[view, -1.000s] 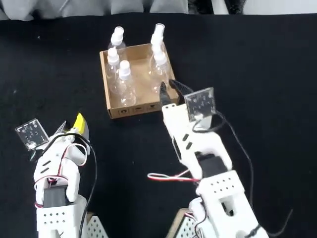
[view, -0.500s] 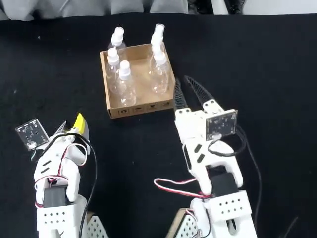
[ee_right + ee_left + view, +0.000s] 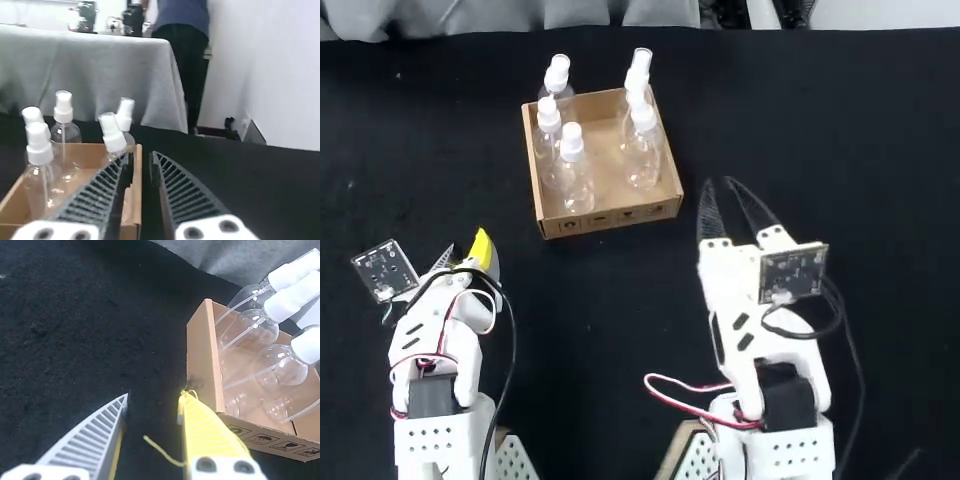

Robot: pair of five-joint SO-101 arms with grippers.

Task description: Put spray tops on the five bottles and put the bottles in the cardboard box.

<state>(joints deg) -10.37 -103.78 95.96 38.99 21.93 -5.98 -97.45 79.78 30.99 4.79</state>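
Black cloth covers the table [image 3: 840, 130] from edge to edge, and from the high view the cardboard box [image 3: 610, 215] sits toward 12 o'clock, open side up. The two white arms hold at the near edge, one on each side.

Over to the right gripper [image 3: 720, 186]: it hovers above the cloth at about 3 o'clock of the box, just beside its side wall without touching it. The dark ribbed jaws are parted by only a narrow slit and carry nothing. Its own wrist view looks straight past that slit along the box's edge.

Left gripper [image 3: 463, 255] now, well apart from the box at about 8 o'clock. One finger is yellow, one grey, partly open and empty, tips aimed at the box's near corner.

Inside the box stand all five bottles [image 3: 570, 182], clear plastic and upright: three along the 9 o'clock wall, two along the 3 o'clock wall. Each one wears a white spray top [image 3: 570, 140], and the tops rise above the cardboard rim.
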